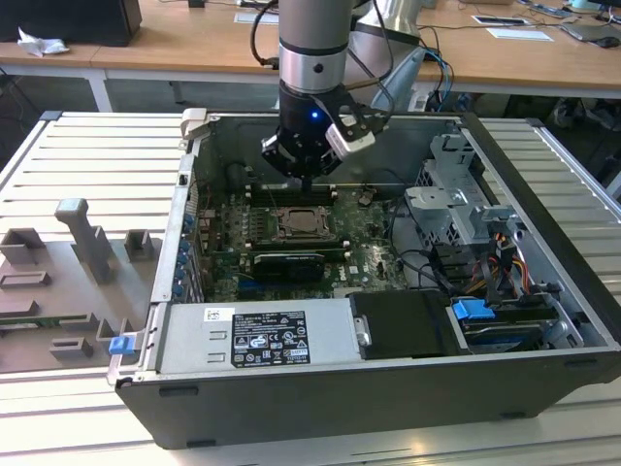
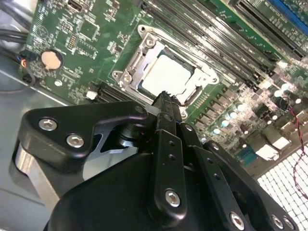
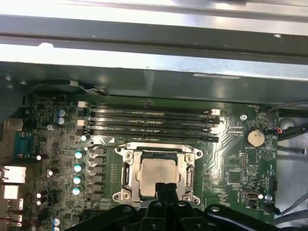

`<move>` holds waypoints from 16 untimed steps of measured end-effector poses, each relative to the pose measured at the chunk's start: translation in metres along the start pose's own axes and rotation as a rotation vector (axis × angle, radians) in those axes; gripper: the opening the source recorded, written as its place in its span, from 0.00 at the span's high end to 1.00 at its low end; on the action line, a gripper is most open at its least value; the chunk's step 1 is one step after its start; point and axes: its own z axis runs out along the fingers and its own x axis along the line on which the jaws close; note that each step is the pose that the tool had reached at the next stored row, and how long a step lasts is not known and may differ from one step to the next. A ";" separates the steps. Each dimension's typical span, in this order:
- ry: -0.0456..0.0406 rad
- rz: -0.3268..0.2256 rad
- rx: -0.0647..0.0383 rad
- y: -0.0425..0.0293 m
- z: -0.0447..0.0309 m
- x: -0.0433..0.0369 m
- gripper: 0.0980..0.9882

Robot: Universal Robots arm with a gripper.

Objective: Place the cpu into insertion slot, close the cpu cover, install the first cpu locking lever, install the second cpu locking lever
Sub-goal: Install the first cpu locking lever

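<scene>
Second wrist view: gripper (image 2: 166,97) is hovering just above the cpu (image 2: 166,77) lying under the lowered cover (image 2: 131,70), its fingers (image 2: 166,118) pressing together, holding nothing.

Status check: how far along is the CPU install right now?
Done: the cpu sits in the insertion slot, with the cpu cover lying flat around it. In hand: the gripper, shut and empty, hangs at the cover's edge. Left: the locking levers; I cannot tell whether either is latched.
</scene>
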 end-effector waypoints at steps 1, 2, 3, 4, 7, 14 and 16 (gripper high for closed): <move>0.0217 0.001 -0.001 0.0000 0.0000 0.0003 0.99; 0.0319 0.001 -0.002 0.0001 0.0000 0.0006 0.99; 0.0338 0.001 -0.002 0.0001 0.0001 0.0018 0.99; 0.0336 0.001 -0.003 0.0008 0.0001 0.0138 0.99; 0.0330 0.001 -0.005 0.0024 -0.0004 0.0426 0.99; 0.0329 0.001 -0.006 0.0036 -0.0003 0.0585 0.99; 0.0330 0.001 -0.008 0.0049 -0.0001 0.0619 0.99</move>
